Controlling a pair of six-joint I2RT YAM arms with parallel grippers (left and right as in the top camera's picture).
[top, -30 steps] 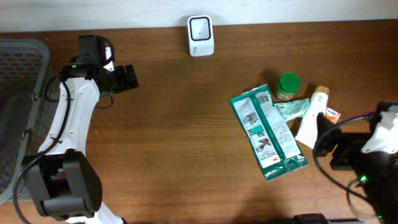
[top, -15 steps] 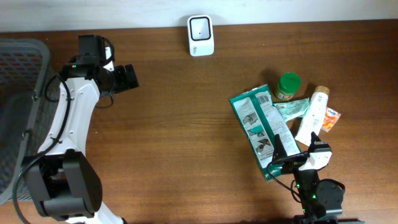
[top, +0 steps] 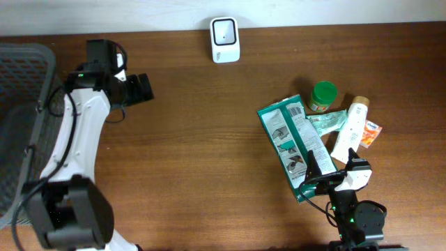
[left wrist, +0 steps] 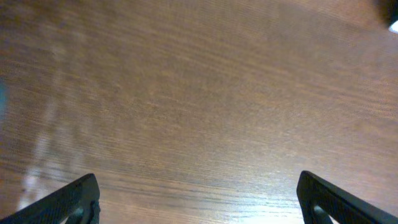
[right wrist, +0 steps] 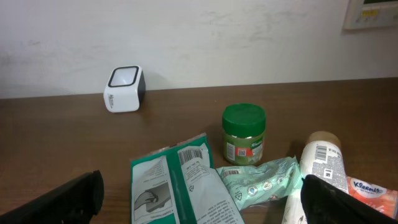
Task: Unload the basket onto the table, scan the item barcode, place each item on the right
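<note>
Task thing: the green packet (top: 300,146), lying flat on the tabletop (top: 202,153) at the right side; among the 5 items there it is my pick for scanning, since it is nearest the arm.
Barcode: a printed block (right wrist: 189,157) faces up at the packet's far end.
Right pincer (top: 315,172): jaws wide apart, nothing held, high over the packet's near end.
Left pincer (top: 145,87): fingers (left wrist: 68,200) spread and empty over bare wood, well apart from every item, so the right arm is clearly the nearer.
Key relation: the packet's long axis runs straight away from the right pincer, slanting a little left toward the far edge (a grip across the near end looks natural).
Scanner (top: 225,40): a white box at the far edge, window up, well apart from the packet, farther away and to its left.
Neighbours: a green-lidded jar (top: 323,96) just beyond the packet's far corner, a small pale green pouch (top: 329,123) touching its right edge, a white tube (top: 348,131) and a tissue pack (top: 371,132) farther right.
In the way: nothing stands between packet and scanner; the pouch may drag along on lifting.
Basket (top: 21,104): dark mesh, at the far left.
</note>
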